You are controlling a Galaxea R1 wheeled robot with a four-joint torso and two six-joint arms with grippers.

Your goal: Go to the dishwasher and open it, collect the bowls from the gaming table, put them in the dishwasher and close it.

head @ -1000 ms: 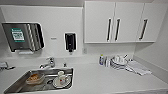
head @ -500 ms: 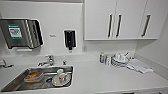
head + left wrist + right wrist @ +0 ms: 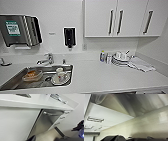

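The dishwasher point(image 3: 50, 122) is a stainless-steel front under the white counter point(image 3: 25, 102), with a curved bar handle point(image 3: 53, 114) near its top. Its door stands shut against the cabinets. In the left wrist view, a dark part of my left gripper point(image 3: 31, 138) sits low in front of the door's lower corner. The right wrist view looks up along the same steel front point(image 3: 134, 105) from close to the pale floor point(image 3: 149, 124), and my right gripper point(image 3: 116, 138) is a dark shape at the picture's edge. The gaming table and its bowls are out of view.
The head view looks down on the counter point(image 3: 105, 75) with a sink point(image 3: 72, 75) holding a cup on a plate and a food tub. Stacked plates point(image 3: 120, 60), small bottles point(image 3: 102, 56) and a cloth point(image 3: 141, 65) lie at the right. Wall cabinets point(image 3: 120, 17) hang above. White drawers point(image 3: 61, 119) stand to the right of the dishwasher.
The head picture has shifted only slightly. Nothing on the counter has moved.
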